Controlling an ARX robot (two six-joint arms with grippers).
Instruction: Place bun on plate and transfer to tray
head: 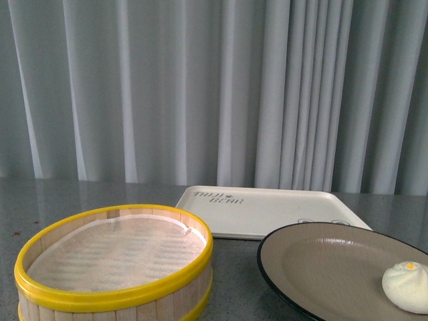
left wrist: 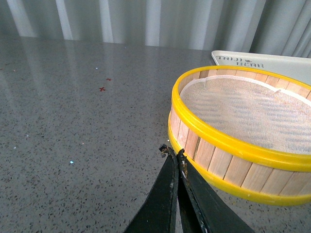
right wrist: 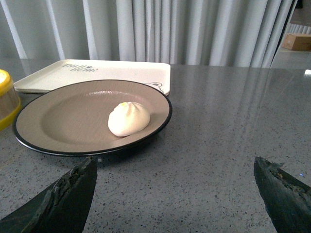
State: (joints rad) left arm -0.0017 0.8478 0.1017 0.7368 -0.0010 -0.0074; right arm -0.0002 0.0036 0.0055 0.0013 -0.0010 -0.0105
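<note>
Bun (head: 406, 286) is shown resting on plate (head: 321, 264), at its 3 o'clock side, with tray (head: 267, 208) at 11 o'clock. Right hand (right wrist: 174, 163) is spread wide; left hand (left wrist: 174, 151) is pinched closed. Transfer is judged next, for which the plate's rim must be gripped.

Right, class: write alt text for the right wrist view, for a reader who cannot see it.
A cream-white bun sits on a beige, black-rimmed plate on a grey table, with a cream tray beyond it. The right gripper, jaws wide open, frames the foreground.
</note>
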